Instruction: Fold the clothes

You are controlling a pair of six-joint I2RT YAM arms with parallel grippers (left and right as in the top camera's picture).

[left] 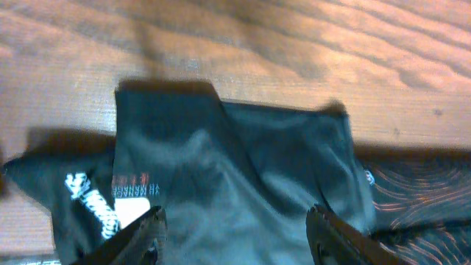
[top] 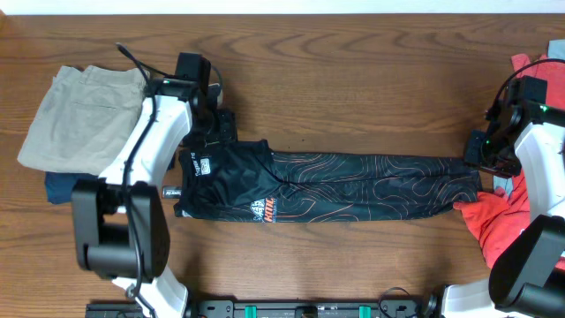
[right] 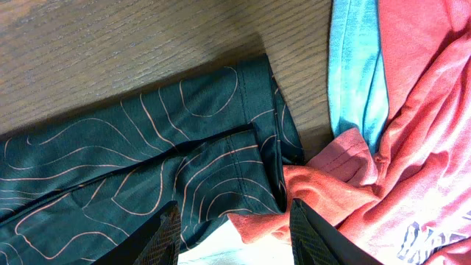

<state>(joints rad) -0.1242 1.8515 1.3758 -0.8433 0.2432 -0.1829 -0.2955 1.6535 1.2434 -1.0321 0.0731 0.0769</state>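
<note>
Left gripper (left: 237,224) hangs just right of the khaki trousers (top: 79,115) and the navy garment (top: 57,187) stacked under them. Its fingers stand well apart over the logo end of the black jersey (top: 353,185), and nothing is caught between them. In the left wrist view the cloth lies slack and flat on the wooden table (top: 353,71), a folded flap lying across it.

From there the jersey runs rightward as one long narrow band, its sides apparently folded in. That layout puts one end within reach of each arm, which suits a lengthwise fold as the next step.

At the far end the right gripper (right: 235,221) hovers over the hem corner, its fingers likewise parted and holding nothing. Here the hem touches the crumpled red T-shirt (right: 412,147), and a fold of red cloth lies against the jersey's edge beside a light blue garment (right: 357,73). A careless pinch at this corner could pick up red fabric along with the hem, so the grip probably belongs a little further in.
</note>
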